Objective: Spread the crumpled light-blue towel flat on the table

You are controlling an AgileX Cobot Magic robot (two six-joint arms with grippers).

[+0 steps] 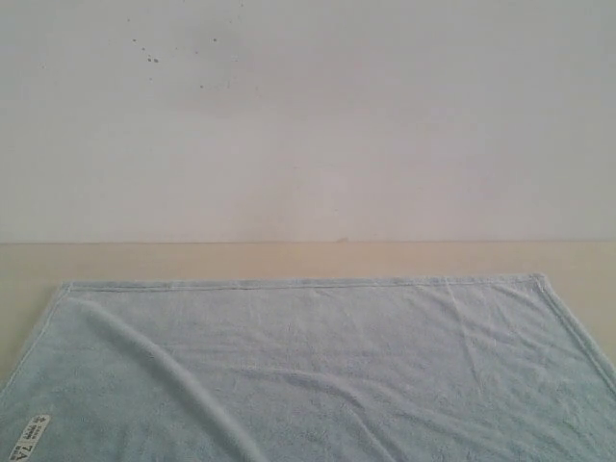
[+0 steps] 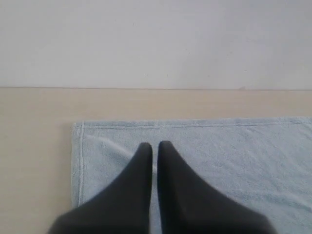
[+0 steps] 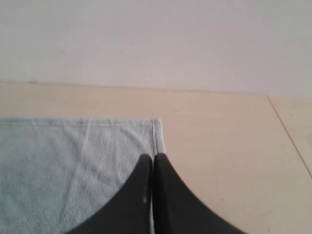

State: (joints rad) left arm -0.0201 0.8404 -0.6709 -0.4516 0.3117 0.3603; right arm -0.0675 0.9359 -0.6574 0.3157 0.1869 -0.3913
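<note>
Towel [image 1: 327, 366] is lying nearly flat on the surface [image 1: 289, 260], with left jaws and right jaws both sitting closed back from its far corners, pinching no cloth.

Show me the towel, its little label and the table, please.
towel [image 1: 366, 366], exterior view, middle of the cloth.
label [image 1: 29, 438], exterior view, its white printed face.
table [image 1: 289, 260], exterior view, bare strip behind the towel.
</note>
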